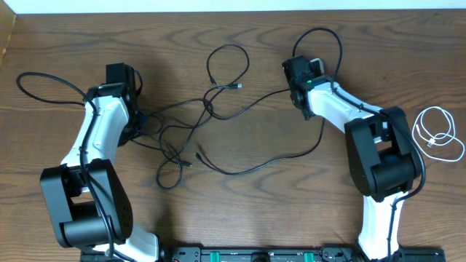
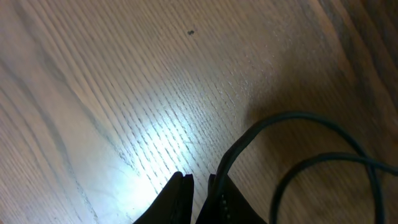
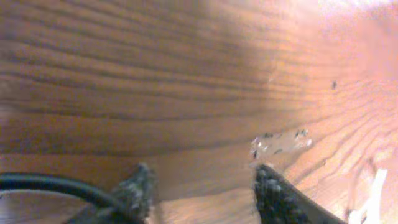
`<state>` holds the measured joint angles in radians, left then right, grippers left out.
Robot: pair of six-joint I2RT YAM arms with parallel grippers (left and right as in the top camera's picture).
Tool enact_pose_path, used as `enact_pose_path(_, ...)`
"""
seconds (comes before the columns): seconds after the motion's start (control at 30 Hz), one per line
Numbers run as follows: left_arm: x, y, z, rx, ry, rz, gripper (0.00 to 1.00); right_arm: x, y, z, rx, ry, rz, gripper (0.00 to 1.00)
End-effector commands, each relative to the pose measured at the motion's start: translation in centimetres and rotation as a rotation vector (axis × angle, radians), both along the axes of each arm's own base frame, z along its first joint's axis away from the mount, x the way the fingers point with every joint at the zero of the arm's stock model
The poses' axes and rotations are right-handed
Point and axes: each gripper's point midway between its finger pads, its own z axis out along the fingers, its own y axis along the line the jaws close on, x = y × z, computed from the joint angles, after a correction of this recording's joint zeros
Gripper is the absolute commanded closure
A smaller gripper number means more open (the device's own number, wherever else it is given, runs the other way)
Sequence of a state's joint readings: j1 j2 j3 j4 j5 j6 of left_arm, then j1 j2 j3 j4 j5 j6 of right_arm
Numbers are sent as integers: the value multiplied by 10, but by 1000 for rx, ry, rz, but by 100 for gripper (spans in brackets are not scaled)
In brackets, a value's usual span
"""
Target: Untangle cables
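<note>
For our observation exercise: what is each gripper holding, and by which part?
The left gripper pinches a black cable at a bare stretch of cord, no plug visible. The right gripper is open and holds nothing.

From overhead I get a sharp, evenly lit picture of the counter [image 1: 247, 29]. My left wrist view has a white glare patch mid-frame and deep shadow at right. Right wrist is blurred, overexposed top right.
</note>
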<state>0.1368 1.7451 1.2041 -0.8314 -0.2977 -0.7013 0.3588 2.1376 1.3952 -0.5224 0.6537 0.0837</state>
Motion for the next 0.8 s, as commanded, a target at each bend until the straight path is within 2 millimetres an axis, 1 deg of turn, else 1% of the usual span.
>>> enact_pose_path(0.0,-5,5,-1,22,11,27,85,-15,25,-26,110,111,65,37)
enact_pose_path(0.03,-5,5,-1,21,9,29,85,-15,28,-20,114,106,73,36)
enact_pose_path(0.07,-5,5,-1,20,5,39,85,-13,36,-7,120,91,89,34)
enact_pose_path(0.1,-5,4,-1,15,4,40,85,-12,44,2,134,82,105,32)
enact_pose_path(0.17,-5,2,-2,1,2,38,85,-12,68,22,198,67,155,27)
enact_pose_path(0.27,-4,1,-3,-4,-1,38,85,-16,100,45,304,42,213,13)
enact_pose_path(0.37,-4,1,-3,-4,-1,38,84,-21,128,62,449,4,193,12)
enact_pose_path(0.4,-4,1,-3,-4,-1,38,84,-23,134,62,489,3,183,12)
enact_pose_path(0.47,-4,1,-3,-4,-1,38,84,-27,153,62,612,19,160,12)
enact_pose_path(0.57,-4,1,-3,-5,-1,38,84,-36,175,55,769,75,119,15)
enact_pose_path(0.63,-4,1,-3,-5,-2,38,83,-40,184,50,832,104,78,22)
enact_pose_path(0.67,-4,1,-3,-5,-2,38,78,-42,187,46,862,115,32,28)
enact_pose_path(0.7,-4,0,-3,-9,-2,37,78,-44,188,42,883,121,-22,33)
enact_pose_path(0.77,-3,-3,-4,-29,-5,35,77,-49,193,35,932,145,-107,37)
